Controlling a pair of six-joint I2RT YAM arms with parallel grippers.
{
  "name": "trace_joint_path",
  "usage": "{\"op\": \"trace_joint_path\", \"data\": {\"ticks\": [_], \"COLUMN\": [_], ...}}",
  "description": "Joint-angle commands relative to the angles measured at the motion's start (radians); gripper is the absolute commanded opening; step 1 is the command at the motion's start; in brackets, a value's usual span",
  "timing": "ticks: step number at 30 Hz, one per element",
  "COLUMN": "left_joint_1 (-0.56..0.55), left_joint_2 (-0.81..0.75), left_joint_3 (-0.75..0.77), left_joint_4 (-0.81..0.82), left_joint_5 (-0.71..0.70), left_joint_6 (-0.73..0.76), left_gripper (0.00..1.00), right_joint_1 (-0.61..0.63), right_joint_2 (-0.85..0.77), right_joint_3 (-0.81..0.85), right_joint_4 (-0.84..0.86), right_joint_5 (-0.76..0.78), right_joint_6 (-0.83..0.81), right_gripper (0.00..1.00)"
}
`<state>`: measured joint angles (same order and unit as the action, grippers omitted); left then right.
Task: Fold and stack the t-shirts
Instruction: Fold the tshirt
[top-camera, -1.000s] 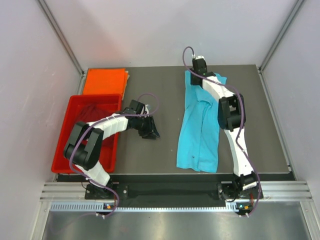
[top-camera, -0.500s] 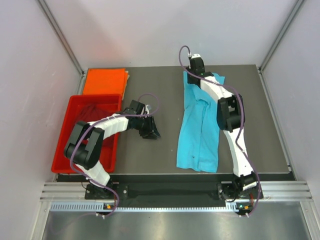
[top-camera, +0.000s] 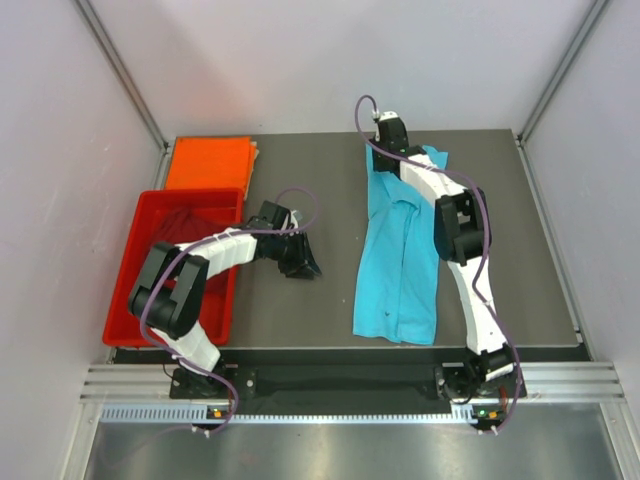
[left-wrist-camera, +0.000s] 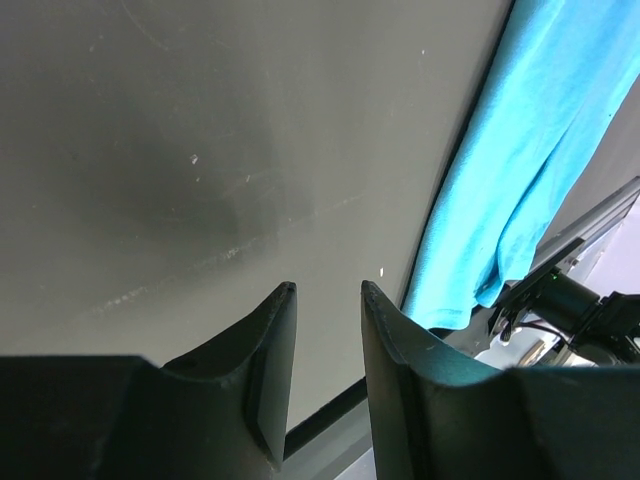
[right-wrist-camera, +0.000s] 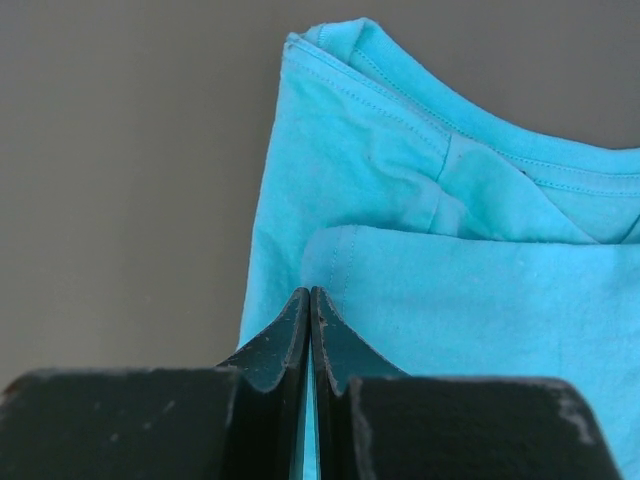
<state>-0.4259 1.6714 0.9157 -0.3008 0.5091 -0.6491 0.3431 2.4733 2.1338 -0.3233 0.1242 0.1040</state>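
The turquoise t-shirt (top-camera: 400, 250) (right-wrist-camera: 470, 270) lies folded lengthwise on the right half of the table, collar at the far end. My right gripper (top-camera: 386, 140) (right-wrist-camera: 310, 292) is shut and low over the shirt's far left corner. Its tips are at the edge of a folded-over layer, with no cloth visibly pinched. My left gripper (top-camera: 300, 262) (left-wrist-camera: 328, 288) is open with nothing between its fingers, over bare table left of the shirt (left-wrist-camera: 540, 150). The orange t-shirt (top-camera: 208, 163) lies folded at the back left. A dark maroon t-shirt (top-camera: 185, 225) is bunched in the tray.
The red plastic tray (top-camera: 130, 290) stands at the left front, its near half bare. Grey walls and metal posts close in the table on three sides. The table's front edge (top-camera: 350, 350) runs just past the turquoise shirt's hem.
My right gripper has slid a little to the left along the turquoise shirt's far end. The left arm has not moved.
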Motion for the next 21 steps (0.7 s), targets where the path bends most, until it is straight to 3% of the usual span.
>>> {"op": "trace_joint_path", "data": {"ticks": [1,21], "left_joint_1": [0.004,0.003], "left_joint_2": [-0.016,-0.009], "left_joint_3": [-0.017,-0.026], "left_joint_4": [0.052,0.071], "left_joint_5": [0.016,0.025], "left_joint_6": [-0.006,-0.038], "left_gripper": [0.37,0.36], "right_joint_1": [0.019,0.017], "right_joint_2": [-0.054,0.013], "right_joint_3": [0.005,0.02], "right_joint_4": [0.024,0.009], "right_joint_5": [-0.05,-0.118], "right_joint_6": [-0.013,-0.007], "right_gripper": [0.0,0.0]}}
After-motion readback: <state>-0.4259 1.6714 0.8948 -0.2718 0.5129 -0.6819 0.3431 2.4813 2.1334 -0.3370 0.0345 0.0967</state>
